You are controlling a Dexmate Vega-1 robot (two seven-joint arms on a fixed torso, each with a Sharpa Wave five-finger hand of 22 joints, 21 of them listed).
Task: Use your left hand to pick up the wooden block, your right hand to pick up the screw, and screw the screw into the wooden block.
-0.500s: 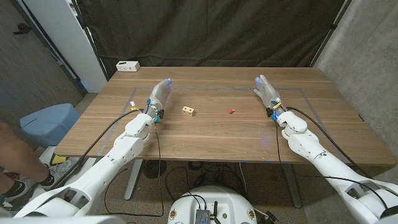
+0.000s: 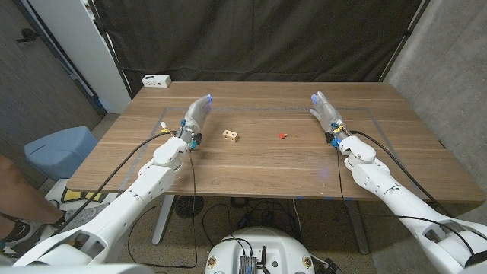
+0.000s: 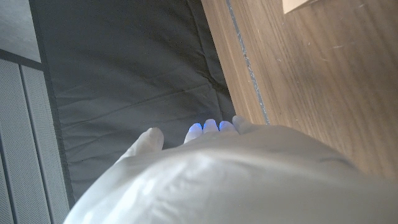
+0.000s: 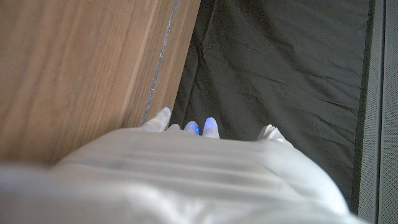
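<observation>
fingers [image 2: 204, 103] well apart from wooden block [image 2: 230, 135]

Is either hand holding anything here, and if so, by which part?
Nothing is held. The wooden block and screw lie untouched between the left hand and right hand.

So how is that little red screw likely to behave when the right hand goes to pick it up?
The red screw looks tiny against the right hand, so it is probably light and hard to pinch. It lies loose on the smooth wooden table, so a nudge would likely roll or skid it. It probably stays rigid when held.
</observation>
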